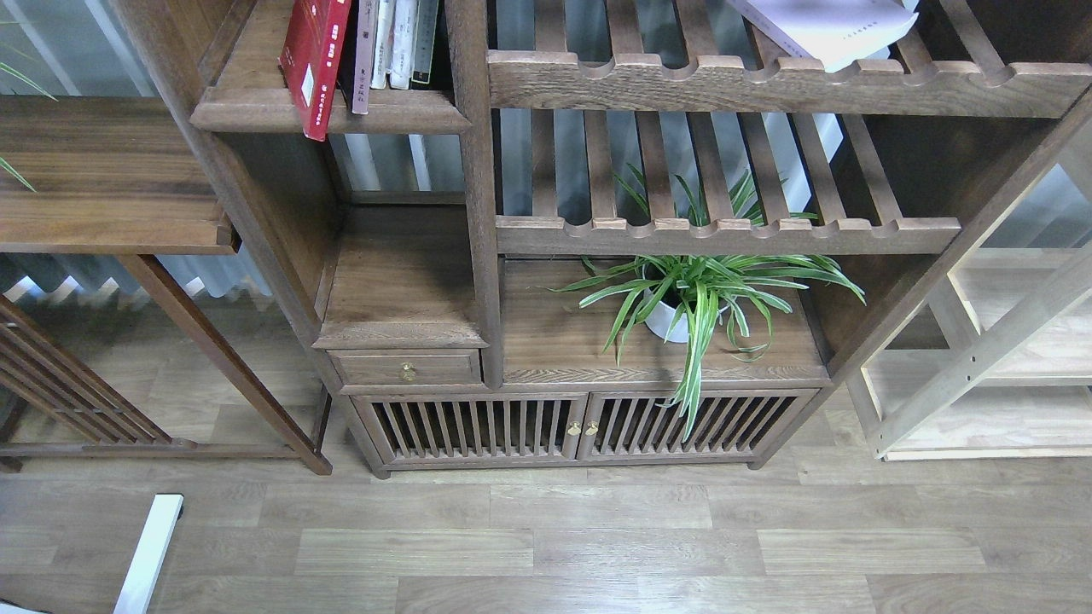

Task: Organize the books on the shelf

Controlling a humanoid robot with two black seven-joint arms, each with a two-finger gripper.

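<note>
Wood-plank floor (546,546) across the bottom, dark bookcase (478,281) mid-frame with a potted plant (691,298), side table (111,170) at left, pale rack (981,358) at right.

I'm seeing the red book (312,60) and white-lavender book (832,30) running off the top edge; the thin books' (394,43) spine lettering is reading too small.

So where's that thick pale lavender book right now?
The lavender book lies flat at the head view's top right, on the upper slatted shelf, overhanging its front rail, above the potted plant.
</note>
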